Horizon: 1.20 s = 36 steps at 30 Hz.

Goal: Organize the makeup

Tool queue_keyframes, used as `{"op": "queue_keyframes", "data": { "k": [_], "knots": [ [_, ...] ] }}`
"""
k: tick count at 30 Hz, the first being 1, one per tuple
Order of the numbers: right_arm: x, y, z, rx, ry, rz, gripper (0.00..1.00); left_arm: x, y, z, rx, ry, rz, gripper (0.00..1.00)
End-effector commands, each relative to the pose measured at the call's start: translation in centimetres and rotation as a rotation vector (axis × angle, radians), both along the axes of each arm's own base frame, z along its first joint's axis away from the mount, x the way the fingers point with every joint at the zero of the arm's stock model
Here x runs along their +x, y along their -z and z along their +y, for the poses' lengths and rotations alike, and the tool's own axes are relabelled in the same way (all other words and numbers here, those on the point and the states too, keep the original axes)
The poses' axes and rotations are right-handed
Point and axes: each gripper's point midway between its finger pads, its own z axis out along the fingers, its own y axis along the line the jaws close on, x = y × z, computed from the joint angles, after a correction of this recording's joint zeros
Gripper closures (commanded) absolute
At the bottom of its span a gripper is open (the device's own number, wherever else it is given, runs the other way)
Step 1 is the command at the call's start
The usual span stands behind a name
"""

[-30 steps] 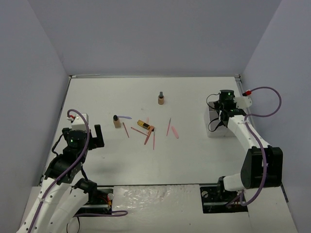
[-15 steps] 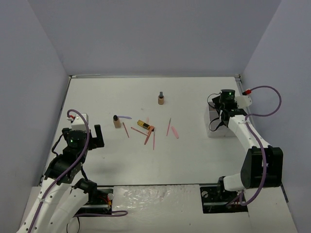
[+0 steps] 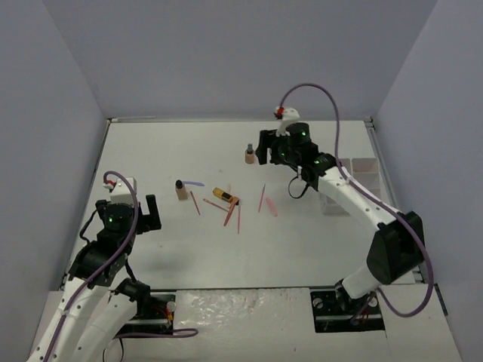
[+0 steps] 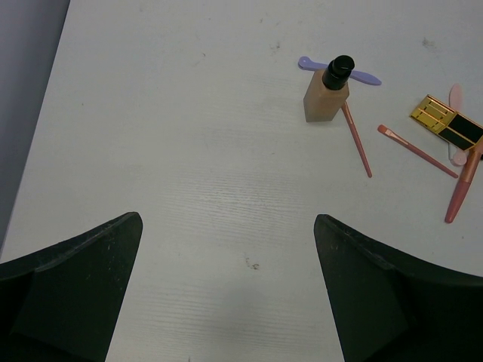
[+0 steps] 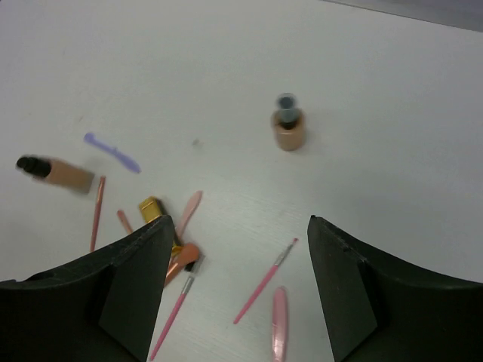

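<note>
On the table (image 3: 189, 249), scattered makeup (image 3: 221, 194)

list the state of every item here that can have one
left claw, open, empty
right claw, open, empty
near bottle, upright, cap on
far bottle, upright, cap on
lipstick tube, lying on its side
sticks, lying flat, scattered
tray, at the table's right edge, contents too small to tell

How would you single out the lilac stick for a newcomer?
On the white table, find the left-hand tan bottle. The lilac stick lies flat just beyond it, the only purple piece among pink sticks.
</note>
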Motion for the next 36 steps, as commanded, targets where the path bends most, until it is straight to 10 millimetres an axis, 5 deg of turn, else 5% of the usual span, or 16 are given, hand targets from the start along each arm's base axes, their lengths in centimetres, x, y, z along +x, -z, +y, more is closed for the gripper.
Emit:
{"op": "queue_keyframes", "data": {
  "k": [1, 7, 12, 20, 32, 36],
  "knots": [
    [-2.6, 2.2, 9.2, -0.225, -0.448, -0.084, 0.31, 1.0, -2.3, 0.1, -0.027, -0.026, -0.083, 0.03],
    [-3.7, 6.7, 15.4, -0.331, -0.626, -0.055, 0.32, 0.8, -2.6, 0.4, -0.026, -0.037, -0.098, 0.03],
    [-3.8, 10.0, 18.6, -0.398, -0.695, -0.031, 0.35, 0.7, -2.8, 0.5, -0.026, -0.041, -0.106, 0.03],
    [-3.5, 14.8, 19.4, -0.481, -0.676, 0.052, 0.45, 0.8, -2.7, 0.4, -0.025, -0.037, -0.101, 0.03],
    [-2.8, 17.4, 18.3, -0.555, -0.635, 0.080, 0.49, 0.8, -2.6, 0.3, -0.025, -0.033, -0.097, 0.03],
    [-2.9, 17.6, 18.3, -0.555, -0.633, 0.085, 0.58, 0.9, -2.6, 0.3, -0.025, -0.034, -0.096, 0.03]
  ]
}}
